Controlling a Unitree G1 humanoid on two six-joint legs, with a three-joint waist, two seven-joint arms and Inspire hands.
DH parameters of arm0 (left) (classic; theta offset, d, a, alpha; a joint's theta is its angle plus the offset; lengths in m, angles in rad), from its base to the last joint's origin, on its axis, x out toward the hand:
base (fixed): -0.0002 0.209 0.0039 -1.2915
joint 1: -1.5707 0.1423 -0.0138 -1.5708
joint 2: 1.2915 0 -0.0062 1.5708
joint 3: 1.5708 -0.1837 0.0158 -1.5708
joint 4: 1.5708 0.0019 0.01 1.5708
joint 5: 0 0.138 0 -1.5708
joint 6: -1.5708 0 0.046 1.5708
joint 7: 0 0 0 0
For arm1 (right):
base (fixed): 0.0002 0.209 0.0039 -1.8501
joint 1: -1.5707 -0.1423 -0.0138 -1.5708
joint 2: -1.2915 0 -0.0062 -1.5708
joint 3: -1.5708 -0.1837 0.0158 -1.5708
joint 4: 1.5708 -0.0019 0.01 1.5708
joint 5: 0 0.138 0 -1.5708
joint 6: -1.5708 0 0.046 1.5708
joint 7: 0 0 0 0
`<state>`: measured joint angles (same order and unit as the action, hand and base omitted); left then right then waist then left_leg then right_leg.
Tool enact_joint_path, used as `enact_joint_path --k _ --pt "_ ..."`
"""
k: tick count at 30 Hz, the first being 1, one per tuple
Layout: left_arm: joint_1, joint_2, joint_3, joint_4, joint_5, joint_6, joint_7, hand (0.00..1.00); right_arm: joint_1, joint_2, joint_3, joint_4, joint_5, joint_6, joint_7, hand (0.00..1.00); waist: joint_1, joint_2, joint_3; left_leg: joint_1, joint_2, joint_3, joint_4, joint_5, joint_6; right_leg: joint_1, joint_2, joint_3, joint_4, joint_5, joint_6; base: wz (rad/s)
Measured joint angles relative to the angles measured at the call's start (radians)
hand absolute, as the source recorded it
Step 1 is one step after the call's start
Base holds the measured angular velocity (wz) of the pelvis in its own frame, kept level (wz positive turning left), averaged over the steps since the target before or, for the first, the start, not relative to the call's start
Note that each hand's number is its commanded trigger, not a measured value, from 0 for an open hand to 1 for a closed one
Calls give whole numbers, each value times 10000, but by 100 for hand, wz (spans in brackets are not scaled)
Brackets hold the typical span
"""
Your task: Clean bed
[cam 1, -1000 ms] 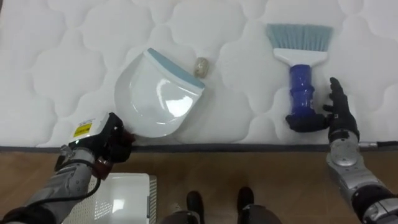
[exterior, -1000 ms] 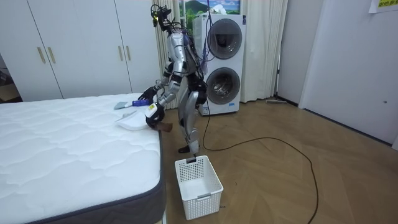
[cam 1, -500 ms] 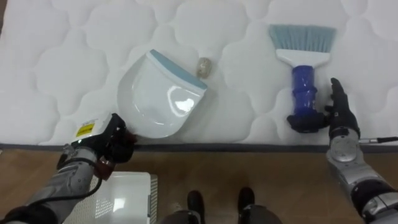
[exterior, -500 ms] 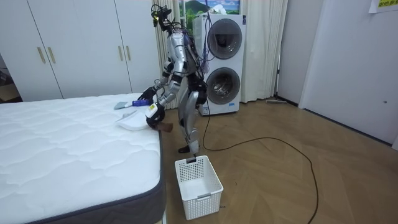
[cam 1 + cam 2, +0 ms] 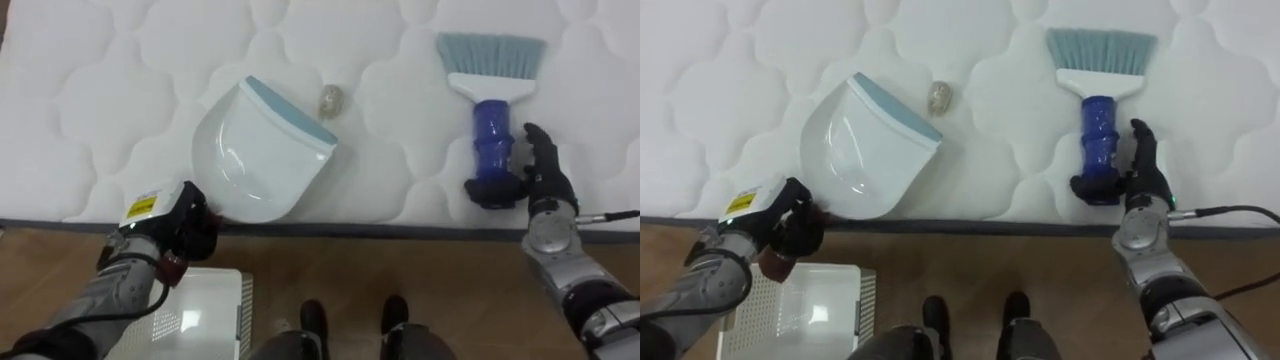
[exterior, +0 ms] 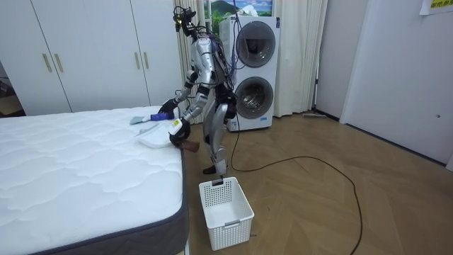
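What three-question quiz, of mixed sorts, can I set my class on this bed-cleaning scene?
1. True or false: the small beige lump lies inside the white plastic dustpan with the pale blue lip.
2. Pick one: the robot's right hand rests against A) the blue-handled brush with pale bristles, B) the lump, C) the dustpan.
3. Short answer: which hand holds the dustpan at the near edge of the white quilted mattress?

Key: 1 false, it lies on the mattress just past the lip; 2 A; 3 the left hand.
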<state>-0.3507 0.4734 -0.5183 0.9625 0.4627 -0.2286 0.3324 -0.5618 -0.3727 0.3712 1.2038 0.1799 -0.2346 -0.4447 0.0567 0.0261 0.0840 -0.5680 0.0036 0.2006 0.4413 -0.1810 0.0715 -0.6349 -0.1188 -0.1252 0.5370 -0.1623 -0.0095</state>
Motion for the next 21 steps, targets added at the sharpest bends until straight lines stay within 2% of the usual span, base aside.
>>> enact_joint_path --k 3,11,14,18,21 --pt "-22 -1 -133 -5 -2 9 2 100 -113 -243 25 2 27 184 -4 100 83 -4 2 -19 22 -20 62 0 -3 9 -16 -124 -11 -19 -31 0" --pt "-13 -79 -173 -8 1 38 -1 100 -258 -300 410 38 -211 595 117 100 214 -6 2 -53 48 -101 85 9 -31 10 -6 -154 20 -83 -87 2" --pt "-58 -99 -214 -9 -8 62 -19 100 -270 -299 475 142 -209 608 256 100 225 -23 12 -77 42 -121 143 9 -30 17 -11 -153 41 -98 -74 0" --pt "-154 -105 -245 -29 -12 182 -181 100 -346 -281 487 410 -253 634 647 100 214 -69 29 -126 48 -140 344 5 -26 43 -7 -154 130 -125 -61 0" --pt "-220 -112 -244 -36 -11 239 -266 100 -366 -270 568 578 -323 864 1002 100 214 -114 58 -129 49 -169 344 -8 -29 43 3 -156 142 -126 -64 4"
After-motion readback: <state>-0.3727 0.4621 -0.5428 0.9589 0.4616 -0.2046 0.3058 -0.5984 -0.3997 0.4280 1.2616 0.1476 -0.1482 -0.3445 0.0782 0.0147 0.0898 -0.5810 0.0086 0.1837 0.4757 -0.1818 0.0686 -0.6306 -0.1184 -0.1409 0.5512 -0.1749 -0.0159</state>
